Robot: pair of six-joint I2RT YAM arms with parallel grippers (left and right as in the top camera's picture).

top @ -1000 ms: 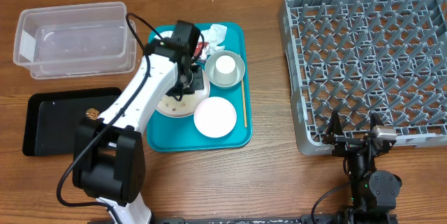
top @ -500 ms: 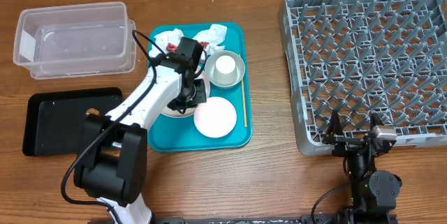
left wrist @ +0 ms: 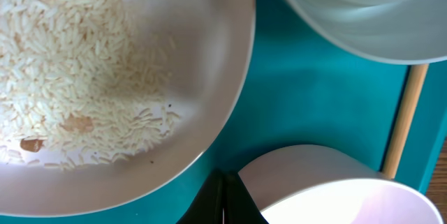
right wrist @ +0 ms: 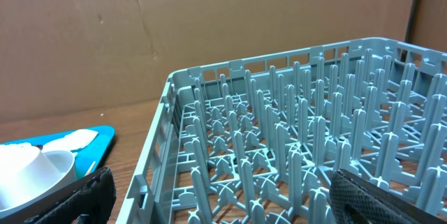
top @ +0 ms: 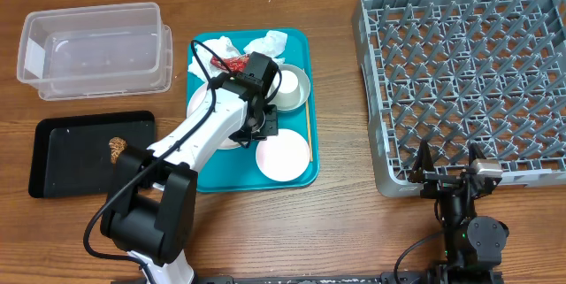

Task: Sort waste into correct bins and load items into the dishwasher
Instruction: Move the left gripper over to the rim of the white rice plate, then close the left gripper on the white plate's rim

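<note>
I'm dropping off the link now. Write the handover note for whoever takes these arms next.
Left gripper: jaws look closed and empty, low over the teal tray between the plate and the pinkish dish.
Right gripper: open, empty, at the near edge of the rack.
Done: the brown lump lies in the black tray.
Left: rice on the plate; napkins and red wrapper on the teal tray, none in the clear tub. Bowl with cup inside, stick, plate and dish all await the empty rack.
</note>
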